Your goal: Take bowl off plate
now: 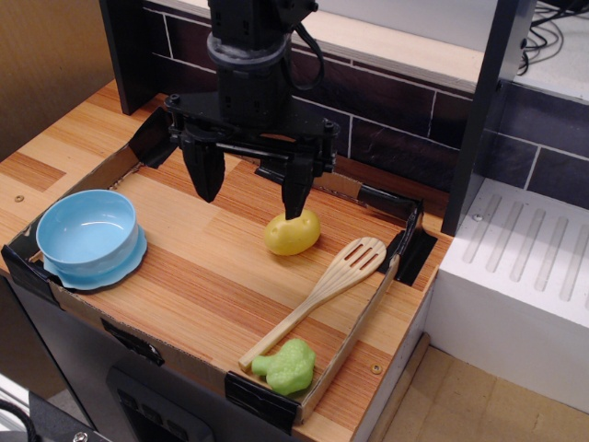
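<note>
The light-blue bowl [88, 233] sits upright on the light-blue scalloped plate [118, 269] at the front left corner of the wooden tray. Only the plate's rim shows around the bowl. My gripper [250, 184] hangs above the middle back of the tray, well to the right of the bowl. Its two black fingers [204, 170] are spread apart and hold nothing. The right finger tip is just above the yellow potato [293, 232].
A wooden slotted spatula [322, 295] lies diagonally at the right of the tray. A green toy vegetable [288, 366] sits at the front right corner. A low cardboard rim [368, 313] edges the tray. A dark brick wall stands behind, a white drainer [525, 267] at the right.
</note>
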Available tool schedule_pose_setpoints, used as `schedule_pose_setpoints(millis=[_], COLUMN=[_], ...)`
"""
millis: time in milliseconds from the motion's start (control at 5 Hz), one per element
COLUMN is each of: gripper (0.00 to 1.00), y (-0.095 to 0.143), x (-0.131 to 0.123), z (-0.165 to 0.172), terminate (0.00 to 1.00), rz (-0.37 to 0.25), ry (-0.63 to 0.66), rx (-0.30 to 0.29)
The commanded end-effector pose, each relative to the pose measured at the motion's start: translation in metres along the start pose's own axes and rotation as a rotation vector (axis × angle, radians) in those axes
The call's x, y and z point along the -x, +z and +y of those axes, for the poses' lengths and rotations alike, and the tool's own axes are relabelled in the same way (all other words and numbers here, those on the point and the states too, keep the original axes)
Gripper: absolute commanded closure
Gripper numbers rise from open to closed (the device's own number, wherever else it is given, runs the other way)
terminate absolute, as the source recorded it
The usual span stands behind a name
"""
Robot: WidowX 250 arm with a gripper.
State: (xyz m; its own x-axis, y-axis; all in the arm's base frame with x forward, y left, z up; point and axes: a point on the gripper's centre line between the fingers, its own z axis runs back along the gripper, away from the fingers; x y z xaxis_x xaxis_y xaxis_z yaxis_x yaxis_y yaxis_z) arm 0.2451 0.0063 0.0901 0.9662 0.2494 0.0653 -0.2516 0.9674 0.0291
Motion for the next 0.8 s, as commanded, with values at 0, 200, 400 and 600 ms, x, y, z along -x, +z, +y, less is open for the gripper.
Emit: schedule_pose_setpoints(millis=[0,200,400,600], gripper=[0.0,0.0,0.0,0.0], y=[0.0,0.006,0.006,0.001], x=[0.0,0.004,0.006,0.006], z=[0.0,0.028,0.054,0.087], terminate=[0.0,0.0,0.0,0.0], rz=[0.0,-0.024,-0.048,-0.085], ry=[0.0,-0.019,-0.044,-0.071], rx=[0.0,0.01,0.004,-0.011])
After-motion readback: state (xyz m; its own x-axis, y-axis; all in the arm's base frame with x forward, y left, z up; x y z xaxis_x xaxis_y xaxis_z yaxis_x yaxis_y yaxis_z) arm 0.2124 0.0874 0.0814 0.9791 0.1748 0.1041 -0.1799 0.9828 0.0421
